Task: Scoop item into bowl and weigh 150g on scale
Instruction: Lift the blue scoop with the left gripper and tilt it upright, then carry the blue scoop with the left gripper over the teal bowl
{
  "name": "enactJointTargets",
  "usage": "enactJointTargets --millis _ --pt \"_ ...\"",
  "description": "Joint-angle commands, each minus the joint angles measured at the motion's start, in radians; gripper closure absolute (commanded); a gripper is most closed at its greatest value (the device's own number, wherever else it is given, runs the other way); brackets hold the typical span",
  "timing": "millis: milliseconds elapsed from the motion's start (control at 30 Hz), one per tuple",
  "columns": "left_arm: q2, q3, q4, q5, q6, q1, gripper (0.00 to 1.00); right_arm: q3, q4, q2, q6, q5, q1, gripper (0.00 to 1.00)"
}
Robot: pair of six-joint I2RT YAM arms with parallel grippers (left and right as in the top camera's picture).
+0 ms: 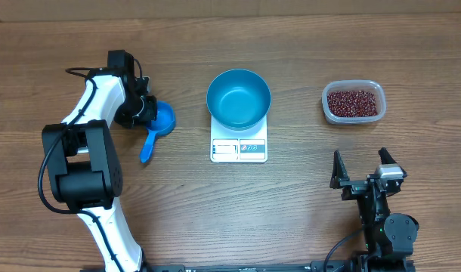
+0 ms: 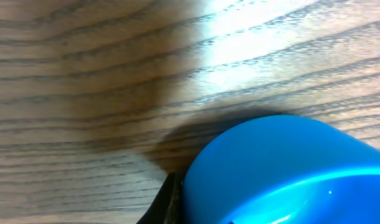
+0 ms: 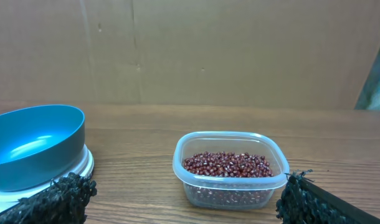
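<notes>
Overhead view of a wooden desk (image 1: 291,211). The left pincer (image 1: 145,112) was pressed together at the cup rim of a small blue scoop (image 1: 161,121). It appeared to be pinching the cup wall, though the wrist view was too close to confirm the hold. The scoop's handle lay on the desk, pointing toward the robot.

The teal bowl (image 1: 239,97) sat empty on the white scale (image 1: 239,149) at centre. The red-brown beans (image 1: 354,102) filled a clear tub (image 1: 326,98) well apart to the right. The right pincer (image 1: 360,161) stood spread wide and empty, on the robot's side of the tub.

Risks from here:
- A grip on the thin rim rather than the handle could let the scoop twist or slip when lifted.
- The carry past the bowl could nudge it off the scale.
- A tilted scoop would spill beans onto the desk.
</notes>
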Motion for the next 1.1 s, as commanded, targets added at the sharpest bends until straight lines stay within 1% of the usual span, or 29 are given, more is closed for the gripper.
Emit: enactJointTargets --millis 0,100,200,367,833,1067 --pt "0.006 0.019 0.008 0.070 -0.009 -0.003 0.96 -0.011 0.005 -0.010 -0.004 -0.002 0.004 0.00" --pt "0.005 0.023 0.011 0.081 -0.043 -0.003 0.96 -0.011 0.005 -0.010 -0.004 -0.002 0.004 0.00" --pt "0.002 0.034 0.010 0.089 -0.049 -0.003 0.96 -0.011 0.005 -0.010 -0.004 -0.002 0.004 0.00" --pt "0.000 0.081 -0.022 0.098 -0.084 -0.003 0.96 -0.011 0.005 -0.010 -0.004 -0.002 0.004 0.00" --pt "-0.006 0.358 -0.229 0.094 -0.087 -0.003 0.96 -0.011 0.005 -0.010 -0.004 -0.002 0.004 0.00" --pt "-0.006 0.509 -0.361 0.095 -0.090 -0.003 0.96 -0.011 0.005 -0.010 -0.004 -0.002 0.004 0.00"
